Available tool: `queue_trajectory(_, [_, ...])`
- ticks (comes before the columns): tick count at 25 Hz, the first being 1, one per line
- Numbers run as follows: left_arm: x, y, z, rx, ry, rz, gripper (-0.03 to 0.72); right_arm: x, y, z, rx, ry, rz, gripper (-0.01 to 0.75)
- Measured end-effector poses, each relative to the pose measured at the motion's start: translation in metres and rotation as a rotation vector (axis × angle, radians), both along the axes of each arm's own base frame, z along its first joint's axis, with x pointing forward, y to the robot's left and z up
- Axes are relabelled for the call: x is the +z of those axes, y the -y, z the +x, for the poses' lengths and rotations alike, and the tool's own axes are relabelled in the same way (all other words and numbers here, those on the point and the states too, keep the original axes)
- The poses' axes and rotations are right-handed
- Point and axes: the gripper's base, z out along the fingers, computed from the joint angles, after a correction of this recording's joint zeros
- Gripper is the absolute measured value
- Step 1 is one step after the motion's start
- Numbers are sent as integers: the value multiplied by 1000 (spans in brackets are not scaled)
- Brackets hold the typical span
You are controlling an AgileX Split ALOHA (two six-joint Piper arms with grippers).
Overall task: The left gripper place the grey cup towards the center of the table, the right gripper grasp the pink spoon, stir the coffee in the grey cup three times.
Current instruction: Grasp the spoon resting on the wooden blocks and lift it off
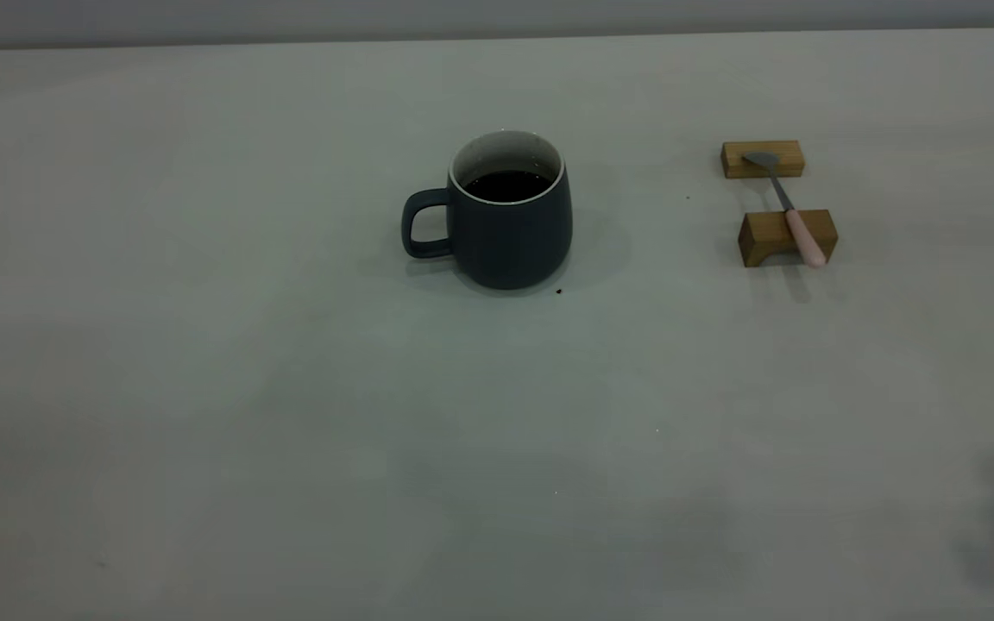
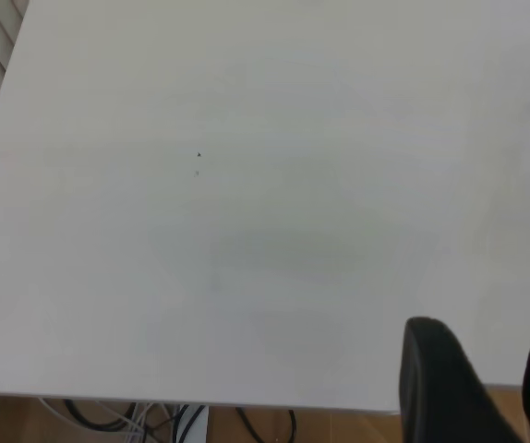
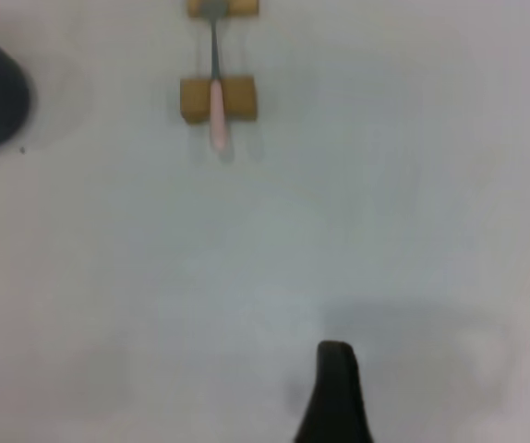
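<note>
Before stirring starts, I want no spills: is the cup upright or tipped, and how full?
Upright: the cup sits flat on the table, rim level. Coffee lies well below the rim, white wall showing above it.

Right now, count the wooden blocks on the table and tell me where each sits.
2. The far wooden block lies right of the grey cup, under the pink spoon's bowl. The near wooden block supports its handle. None appear hidden.

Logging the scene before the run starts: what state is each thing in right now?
grey cup: upright, handle toward the left arm's side.
coffee: inside the cup, well below the rim.
pink spoon: lying across two wooden blocks, ungrasped.
left gripper: half open, over bare table.
</note>
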Motion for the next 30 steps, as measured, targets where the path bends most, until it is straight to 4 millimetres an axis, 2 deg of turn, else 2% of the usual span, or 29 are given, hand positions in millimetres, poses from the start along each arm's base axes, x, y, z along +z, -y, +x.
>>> queue_trajectory(6, [0,0,0,0,0,0,299,-45,-7,69,79,-154,24,684])
queue_trajectory(13, [0,0,0,-1,0,1,299,-98,-45,123,217,-257,-3,684])
queue_trajectory(21, [0,0,0,-1,0,1,299,-159,-76,169,285,-365,-22,674])
queue_trajectory(27, [0,0,0,-1,0,1,299,-207,-86,192,297,-440,-31,668])
queue_trajectory(30, [0,0,0,-1,0,1,299,-216,-91,203,311,-437,-36,661])
